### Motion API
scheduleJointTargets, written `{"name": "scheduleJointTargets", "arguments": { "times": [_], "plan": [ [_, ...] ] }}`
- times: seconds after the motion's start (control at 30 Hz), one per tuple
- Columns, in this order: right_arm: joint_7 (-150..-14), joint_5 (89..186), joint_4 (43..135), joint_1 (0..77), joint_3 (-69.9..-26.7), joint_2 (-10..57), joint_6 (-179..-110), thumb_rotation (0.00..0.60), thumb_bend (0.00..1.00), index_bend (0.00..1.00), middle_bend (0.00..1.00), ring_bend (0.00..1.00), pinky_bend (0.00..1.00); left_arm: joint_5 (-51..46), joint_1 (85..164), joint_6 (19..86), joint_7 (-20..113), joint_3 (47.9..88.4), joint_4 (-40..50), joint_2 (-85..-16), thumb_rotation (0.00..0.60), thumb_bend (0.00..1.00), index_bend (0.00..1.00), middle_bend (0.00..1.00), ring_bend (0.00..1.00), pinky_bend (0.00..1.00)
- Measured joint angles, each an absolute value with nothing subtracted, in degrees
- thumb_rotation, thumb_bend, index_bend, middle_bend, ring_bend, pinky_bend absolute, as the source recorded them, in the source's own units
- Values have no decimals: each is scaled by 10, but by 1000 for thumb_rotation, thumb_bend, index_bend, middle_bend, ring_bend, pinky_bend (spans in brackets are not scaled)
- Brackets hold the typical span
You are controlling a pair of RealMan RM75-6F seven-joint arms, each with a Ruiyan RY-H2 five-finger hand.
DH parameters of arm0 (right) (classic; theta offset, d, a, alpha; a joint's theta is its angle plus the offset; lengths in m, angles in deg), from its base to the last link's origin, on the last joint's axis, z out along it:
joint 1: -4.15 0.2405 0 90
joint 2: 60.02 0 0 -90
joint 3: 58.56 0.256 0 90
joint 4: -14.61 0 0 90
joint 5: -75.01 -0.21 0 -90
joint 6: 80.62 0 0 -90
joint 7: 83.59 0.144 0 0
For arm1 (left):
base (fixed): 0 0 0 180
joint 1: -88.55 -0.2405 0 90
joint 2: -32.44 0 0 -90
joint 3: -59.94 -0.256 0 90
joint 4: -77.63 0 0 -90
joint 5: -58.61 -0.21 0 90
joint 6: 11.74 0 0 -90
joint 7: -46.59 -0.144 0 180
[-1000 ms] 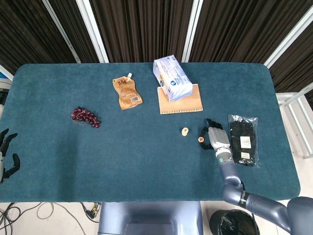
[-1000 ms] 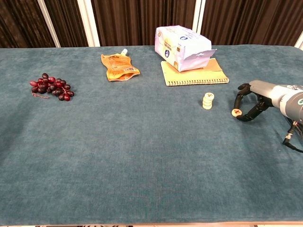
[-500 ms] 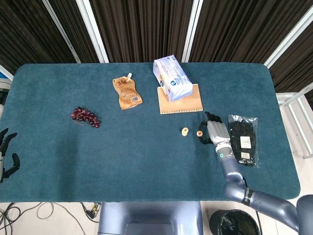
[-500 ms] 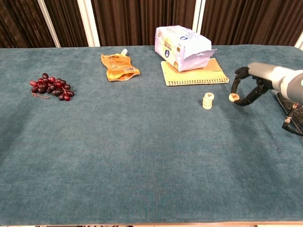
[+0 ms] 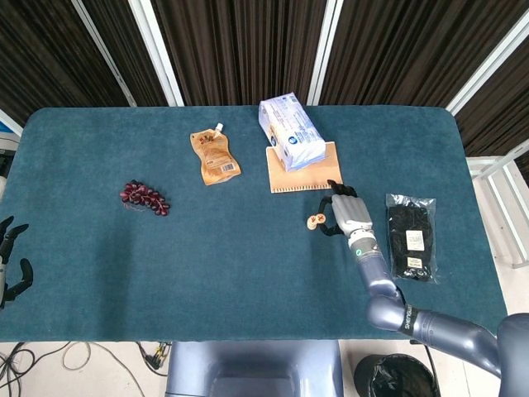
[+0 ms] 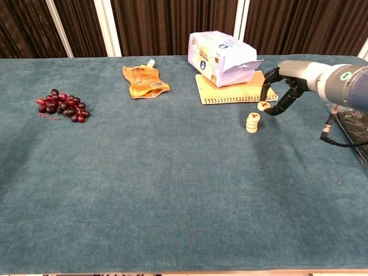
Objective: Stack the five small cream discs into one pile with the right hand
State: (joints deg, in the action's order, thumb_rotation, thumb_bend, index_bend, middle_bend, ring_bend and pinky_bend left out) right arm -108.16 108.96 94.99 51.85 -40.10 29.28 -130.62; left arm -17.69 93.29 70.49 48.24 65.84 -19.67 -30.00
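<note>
A: Nearest edge, far left?
B: The left hand (image 5: 10, 256), off the table (image 6: 172, 190), fingers spread and holding nothing.

A: Mid-table, right?
B: The pile (image 6: 252, 122) of cream discs stands upright on the cloth. The right hand (image 6: 280, 86) hovers just beside and above it, pinching one disc (image 6: 263, 106) between thumb and fingertips; that disc is off the table, up and to the right of the pile's top, not touching it. The head view shows the same: disc (image 5: 319, 219) just beside pile (image 5: 312, 223), hand (image 5: 345, 213) curled round it.

A: Right of the hand?
B: A clear bag (image 5: 411, 236) of dark contents, lying flat.

A: Left side?
B: Grapes (image 6: 62, 106), well apart from the pile.

A: Farthest?
B: A notebook (image 6: 236, 89) with a white pack (image 6: 221, 57) resting on it, and an orange pouch (image 6: 144, 81) to its left.
</note>
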Motion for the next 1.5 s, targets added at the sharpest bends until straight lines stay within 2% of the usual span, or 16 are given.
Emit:
{"name": "scheduleJointTargets", "arguments": {
  "times": [0.37,1.5],
  "plan": [
    [-1096,1058,921,544,-408,316,-1300,600,399,512,0,0,0,-178,933,706,486,659,-195,-301,600,624,168,2,0,0],
    [-1096,1027,898,566,-421,328,-1298,600,399,489,0,0,0,-181,935,705,480,659,-192,-302,600,624,168,3,0,0]
  ]
}}
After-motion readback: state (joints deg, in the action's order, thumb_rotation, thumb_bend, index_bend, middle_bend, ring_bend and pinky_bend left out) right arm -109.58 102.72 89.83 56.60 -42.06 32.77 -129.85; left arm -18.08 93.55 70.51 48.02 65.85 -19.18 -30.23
